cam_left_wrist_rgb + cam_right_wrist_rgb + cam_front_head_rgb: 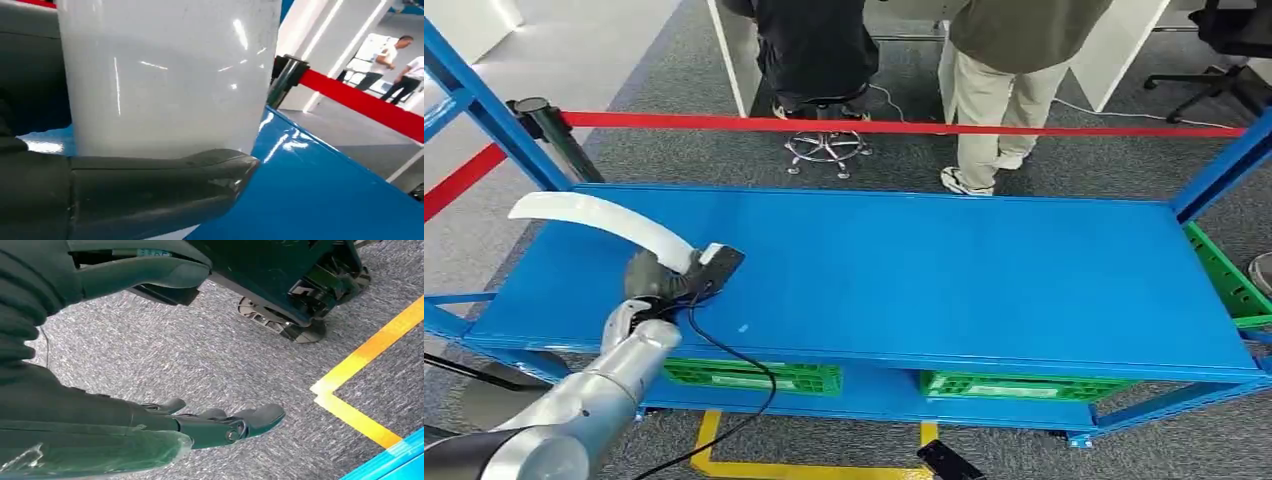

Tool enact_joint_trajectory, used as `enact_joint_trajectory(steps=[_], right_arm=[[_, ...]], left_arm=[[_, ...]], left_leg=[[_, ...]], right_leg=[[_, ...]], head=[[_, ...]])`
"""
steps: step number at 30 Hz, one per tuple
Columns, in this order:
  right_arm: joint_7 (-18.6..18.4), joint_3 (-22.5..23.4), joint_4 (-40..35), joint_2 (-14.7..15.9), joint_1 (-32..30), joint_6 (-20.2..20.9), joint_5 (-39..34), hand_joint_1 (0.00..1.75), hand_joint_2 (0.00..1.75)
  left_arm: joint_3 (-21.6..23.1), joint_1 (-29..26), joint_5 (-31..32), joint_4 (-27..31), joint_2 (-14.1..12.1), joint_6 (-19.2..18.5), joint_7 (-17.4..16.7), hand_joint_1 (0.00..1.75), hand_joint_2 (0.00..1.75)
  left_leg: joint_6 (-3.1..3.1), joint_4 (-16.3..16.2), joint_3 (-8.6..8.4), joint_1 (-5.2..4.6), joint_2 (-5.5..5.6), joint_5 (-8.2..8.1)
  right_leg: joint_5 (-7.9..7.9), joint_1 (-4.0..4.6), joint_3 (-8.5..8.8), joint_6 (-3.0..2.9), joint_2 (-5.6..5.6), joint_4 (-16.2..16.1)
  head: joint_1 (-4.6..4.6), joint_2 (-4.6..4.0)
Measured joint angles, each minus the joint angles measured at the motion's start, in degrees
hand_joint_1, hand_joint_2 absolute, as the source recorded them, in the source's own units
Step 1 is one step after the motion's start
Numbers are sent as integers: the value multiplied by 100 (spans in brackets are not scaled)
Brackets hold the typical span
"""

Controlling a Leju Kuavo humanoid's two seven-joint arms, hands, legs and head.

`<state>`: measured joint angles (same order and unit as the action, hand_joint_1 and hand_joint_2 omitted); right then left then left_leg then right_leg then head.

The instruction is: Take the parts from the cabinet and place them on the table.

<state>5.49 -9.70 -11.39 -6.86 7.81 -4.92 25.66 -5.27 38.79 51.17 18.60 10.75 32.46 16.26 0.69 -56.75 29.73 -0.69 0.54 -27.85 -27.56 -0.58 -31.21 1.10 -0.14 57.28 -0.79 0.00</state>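
Left hand [667,283] grips one end of a long curved white part [604,222], fingers wrapped round it; the part runs from the hand out toward 10 o'clock, over the left end of the blue table [944,270]. Can't tell if the part's free end touches the surface or floats just above it. In the left wrist view the part [165,75] is a broad glossy white face with the thumb [165,180] pressed along its edge, blue table [320,200] beyond.

Right hand [220,422] hangs over grey carpet, fingers spread and fairly straight, holding nothing; yellow floor tape [360,365] close by.

Green crates [1014,385] on the lower shelf under the table, at 6 o'clock. Red barrier belt [904,126] runs across at 12, with a black post [559,135] at 10. Behind the belt, a seated person [814,50] on a stool and a standing person [999,90].
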Motion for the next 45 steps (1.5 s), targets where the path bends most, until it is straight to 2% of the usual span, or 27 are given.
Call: enact_joint_trajectory(steps=[6, 13, 19, 22, 25, 27, 31, 36, 38, 39, 42, 45], right_arm=[[9, 9, 0, 0, -1, 0, 11, 0, 175], [7, 55, 0, -4, -6, -13, 77, 0, 175], [11, 61, 0, -15, -12, -15, 96, 0, 175], [55, 92, 0, -20, -19, -37, 111, 0, 175], [103, 127, 0, -28, -34, -90, 147, 0, 175], [114, 144, 0, -37, -43, -112, 177, 0, 175], [144, 151, 0, -44, -63, -129, 227, 0, 175], [144, 151, 0, -44, -64, -129, 230, 0, 175], [146, 151, 0, -46, -67, -129, 245, 0, 175], [149, 157, 0, -48, -74, -129, 275, 0, 175], [153, 190, 0, -50, -86, -136, 302, 0, 175], [173, 225, 0, -50, -109, -157, 317, 0, 175]], left_arm=[[-4, -14, -267, 0, 55, 50, 179, 175, 175], [-20, 7, -802, 148, 358, 88, 959, 175, 175], [-15, 25, -953, 236, 461, 81, 1073, 175, 175], [24, -4, -1323, 341, 503, 239, 1548, 175, 175], [136, -220, -1521, 768, 555, 693, 2142, 175, 175], [133, -384, -1565, 1080, 603, 734, 2317, 175, 175], [149, -707, -1440, 1805, 702, 752, 2382, 175, 175], [151, -723, -1436, 1832, 706, 754, 2382, 175, 175], [210, -824, -1397, 2115, 736, 756, 2384, 175, 175], [280, -963, -1427, 2488, 789, 754, 2384, 175, 175], [415, -1105, -1587, 2821, 800, 754, 2384, 175, 175], [498, -1346, -1453, 3494, 809, 756, 2384, 175, 175]], left_leg=[[0, -1, 12, 0, 0, 1], [2, -2, 30, -2, 0, 1], [2, -2, 40, -2, -6, 1], [2, -2, 45, -1, -6, 1], [2, -2, 47, -1, -9, 1], [2, -2, 48, -1, -8, 1], [2, -2, 57, -1, -9, 0], [2, -2, 57, -1, -9, 0], [2, -2, 58, -2, -8, 1], [3, -2, 58, -2, -9, 1], [2, -2, 58, -2, -9, 1], [2, -2, 62, -1, -13, 0]], right_leg=[[0, 0, -14, 0, 1, 0], [1, -1, -27, 0, 2, 0], [1, -1, -42, 1, 5, -1], [2, -1, -46, 1, 6, 0], [2, 0, -48, 1, 7, 0], [2, 0, -50, 1, 7, 0], [1, 0, -58, 1, 7, 0], [1, 0, -58, 1, 7, 0], [2, 0, -58, 1, 6, 0], [2, 0, -58, 2, 7, -1], [3, -1, -57, 2, 7, -1], [3, 0, -64, 2, 11, -1]], head=[[0, 0], [-2, 0], [2, 0], [0, 0], [0, 0], [0, 0], [0, 0], [0, 0], [0, 0], [0, 0], [-2, 0], [-2, 0]])
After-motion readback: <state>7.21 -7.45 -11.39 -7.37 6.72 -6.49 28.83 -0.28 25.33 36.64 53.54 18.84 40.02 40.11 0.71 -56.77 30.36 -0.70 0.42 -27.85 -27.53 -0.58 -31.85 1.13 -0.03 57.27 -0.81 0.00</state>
